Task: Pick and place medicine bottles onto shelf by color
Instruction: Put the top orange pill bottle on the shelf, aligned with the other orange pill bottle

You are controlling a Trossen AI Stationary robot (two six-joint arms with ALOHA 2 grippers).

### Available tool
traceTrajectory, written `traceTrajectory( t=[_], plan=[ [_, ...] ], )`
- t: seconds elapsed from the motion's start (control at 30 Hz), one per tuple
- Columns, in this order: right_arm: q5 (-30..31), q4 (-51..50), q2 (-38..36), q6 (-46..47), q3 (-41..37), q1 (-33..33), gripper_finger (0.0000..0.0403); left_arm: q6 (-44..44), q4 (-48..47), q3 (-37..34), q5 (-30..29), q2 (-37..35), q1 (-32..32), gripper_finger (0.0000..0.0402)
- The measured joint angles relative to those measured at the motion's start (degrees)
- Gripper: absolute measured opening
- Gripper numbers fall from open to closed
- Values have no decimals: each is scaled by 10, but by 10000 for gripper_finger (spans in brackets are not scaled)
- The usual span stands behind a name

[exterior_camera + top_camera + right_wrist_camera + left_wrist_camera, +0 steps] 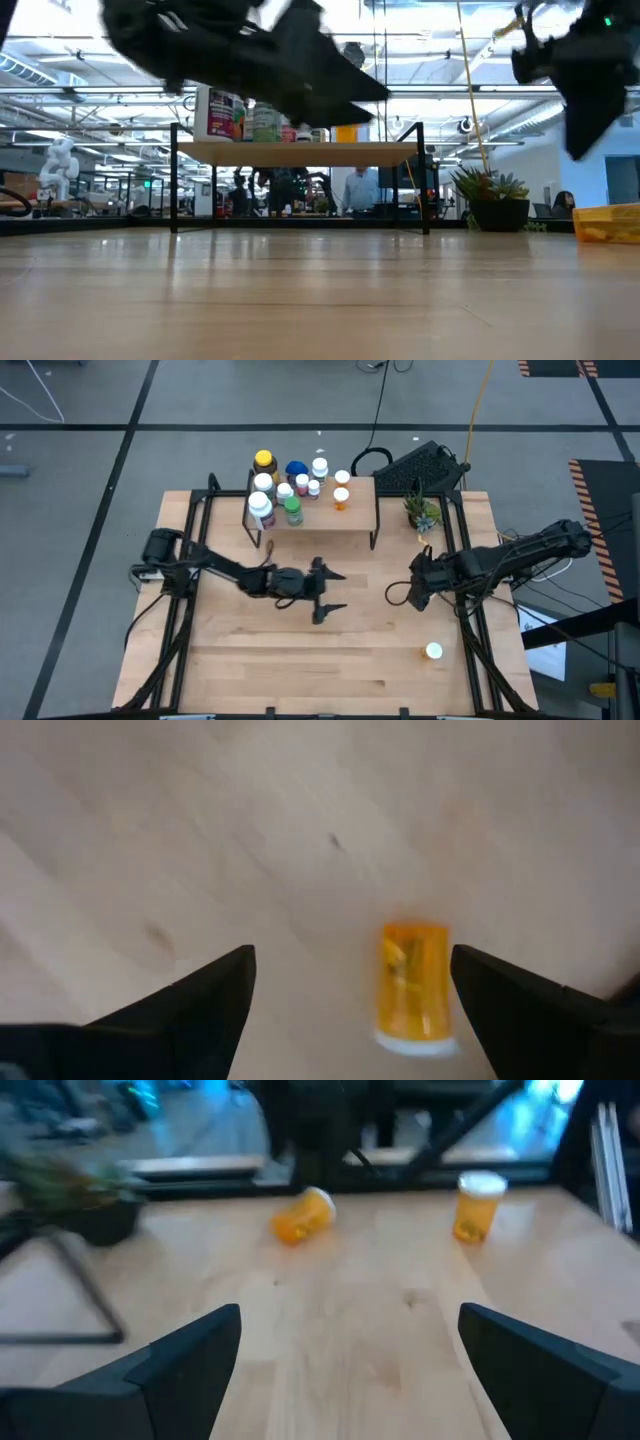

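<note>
Left gripper [333,592]: jaws open, empty, mid-table. Right gripper [398,596]: jaws open, above lying orange bottle [414,982]. Shelf [352,513]: bottles grouped.

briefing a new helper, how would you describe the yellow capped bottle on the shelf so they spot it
On the wooden table, find the raised shelf beside the potted plant. Bottles crowd its end away from the plant; the yellow-capped bottle stands at the cluster's back corner, the only yellow lid among white and blue ones.
</note>
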Motion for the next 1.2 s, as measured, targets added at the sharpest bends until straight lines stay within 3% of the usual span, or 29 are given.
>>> traceTrajectory(
  t=[0.1,0.27,0.5,0.8,0.9,0.97,1.2],
  plan=[
    [21,14,-21,-1,34,3,323,39,-87,96,46,53,18,379],
    [77,58,-57,-41,83,30,320,127,-260,287,64,131,48,379],
    [126,155,-106,-124,92,63,320,164,-319,526,188,285,82,378],
    [141,174,-116,-166,91,88,320,217,-359,791,228,470,88,379],
    [154,174,-112,-167,91,95,320,215,-355,851,244,518,90,378],
    [156,171,-110,-168,91,98,320,205,-303,840,246,528,92,378],
    [173,170,-108,-171,88,98,320,189,-285,850,246,551,99,378]
  ],
)
